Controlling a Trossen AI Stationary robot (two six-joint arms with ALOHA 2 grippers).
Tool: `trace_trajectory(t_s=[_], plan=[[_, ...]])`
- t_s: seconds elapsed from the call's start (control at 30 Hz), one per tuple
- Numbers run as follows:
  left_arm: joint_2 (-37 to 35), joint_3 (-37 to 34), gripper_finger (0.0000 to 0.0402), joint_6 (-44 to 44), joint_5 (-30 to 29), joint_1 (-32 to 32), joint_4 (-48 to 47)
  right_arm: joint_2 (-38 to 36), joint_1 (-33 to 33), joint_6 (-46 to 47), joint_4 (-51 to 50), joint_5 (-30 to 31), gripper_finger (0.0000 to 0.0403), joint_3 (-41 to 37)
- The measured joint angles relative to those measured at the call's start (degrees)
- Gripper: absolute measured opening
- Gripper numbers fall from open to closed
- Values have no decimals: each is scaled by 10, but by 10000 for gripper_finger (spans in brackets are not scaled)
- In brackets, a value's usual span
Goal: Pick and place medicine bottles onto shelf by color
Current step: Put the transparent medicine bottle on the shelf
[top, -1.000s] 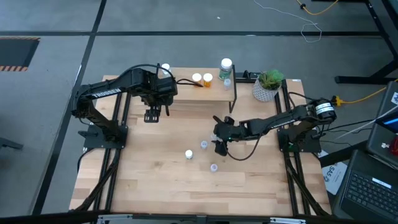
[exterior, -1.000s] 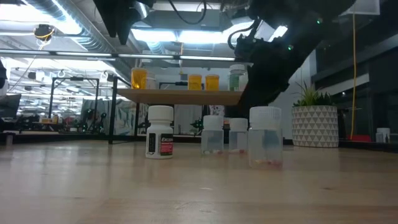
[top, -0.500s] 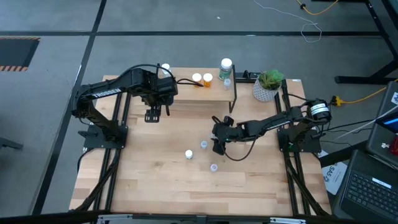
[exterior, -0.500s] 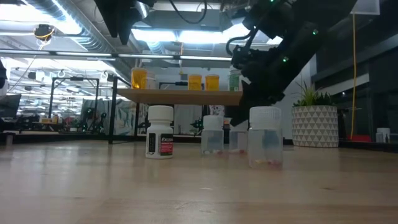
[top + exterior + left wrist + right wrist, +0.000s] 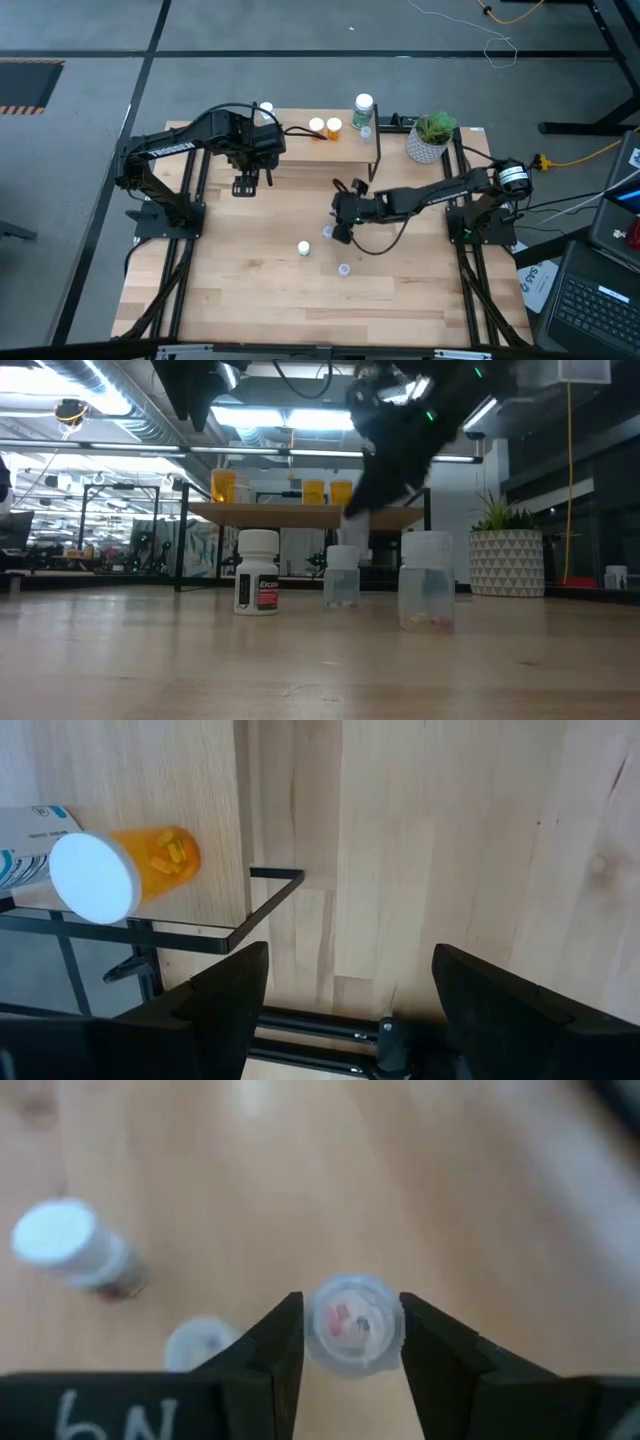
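Table [image 5: 250, 300]: large wooden top; both arms reach in over it, the left arm from 9 o'clock, the right arm from 3 o'clock.
Shelf [image 5: 300, 148]: low light-wood board on thin black legs, at 12 o'clock on the table.
Plant pot [image 5: 430, 138]: white pot with a green plant, at 1 o'clock, just beside the shelf's end.
Writing: the white bottle [image 5: 257, 571] carries a red label whose word cannot be read; white marks on the right gripper's body in its wrist view look like "6N".
Left gripper [image 5: 244, 186]: hangs over the shelf's 9 o'clock end; fingers [image 5: 230, 995] spread wide with nothing between them.
Right gripper [image 5: 345, 1342]: near the table's centre, lifted off the top; fingers clamped on a clear bottle.
Green-label bottle [image 5: 362, 108]: the largest bottle, white cap, on the shelf's 3 o'clock end.
Orange bottles [image 5: 324, 127]: two with white caps on mid-shelf; a third [image 5: 125, 870] stands at the 9 o'clock end, yellow pills inside.
White bottle, placed: on the table at 6 o'clock from the shelf.
Clear bottle [image 5: 352, 1325]: tiny, pink and dark pills inside, pinched from both sides.
Other clear bottles [image 5: 426, 580]: two tiny white-capped ones stand on the table near the white bottle.
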Motion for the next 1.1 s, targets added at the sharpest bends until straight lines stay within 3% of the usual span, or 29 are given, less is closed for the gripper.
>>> trace_trajectory(t_s=[0.2, 0.3, 0.47, 0.63, 0.93, 1.1], plan=[[-6, -1, 279, 1, -16, 0, -4, 0, -25, -57, -217, 127, 139, 169], [-18, 0, 279, 3, -34, 1, -5, 0, -52, -83, -265, 133, 139, 234], [-46, 0, 279, 3, -36, 7, 0, 0, -126, -95, -278, 77, 139, 278], [-73, 0, 279, -1, -36, 7, 4, 0, -202, -68, -277, 2, 139, 263], [-84, 0, 279, 0, -36, 7, 34, 2, -246, -65, -271, -66, 139, 255], [-84, 0, 279, -1, -33, 7, 35, 2, -256, -70, -272, -66, 198, 254]])
